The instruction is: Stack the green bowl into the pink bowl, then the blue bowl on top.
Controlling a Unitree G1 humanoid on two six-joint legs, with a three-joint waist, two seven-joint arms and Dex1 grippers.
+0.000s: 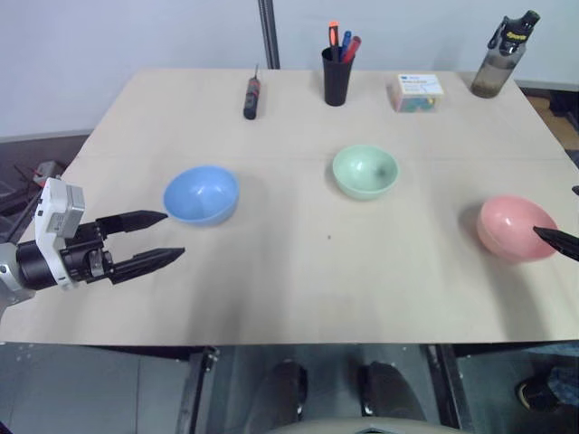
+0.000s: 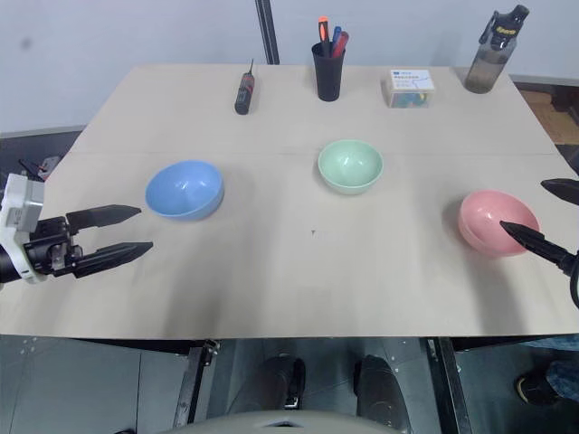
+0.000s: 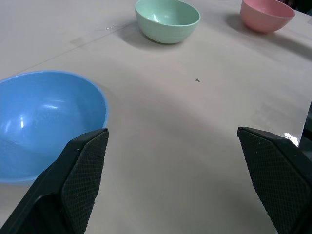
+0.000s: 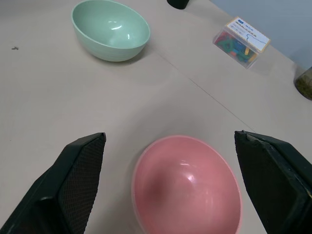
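Three bowls sit apart and upright on the beige table [image 1: 298,271]. The blue bowl [image 1: 201,194] is at the left, the green bowl [image 1: 365,170] in the middle a bit farther back, and the pink bowl [image 1: 514,226] at the right. My left gripper [image 1: 172,236] hovers open just left of and nearer than the blue bowl, holding nothing. My right gripper [image 2: 523,206] is open at the pink bowl's right side; in the right wrist view its fingers [image 4: 78,180] straddle that bowl [image 4: 187,187] from above without touching it.
Along the table's far edge stand a black cup of pens [image 1: 336,72], a dark screwdriver-like tool [image 1: 251,98], a small box [image 1: 417,93] and a water bottle [image 1: 503,59]. A metal pole [image 1: 268,32] rises behind the table.
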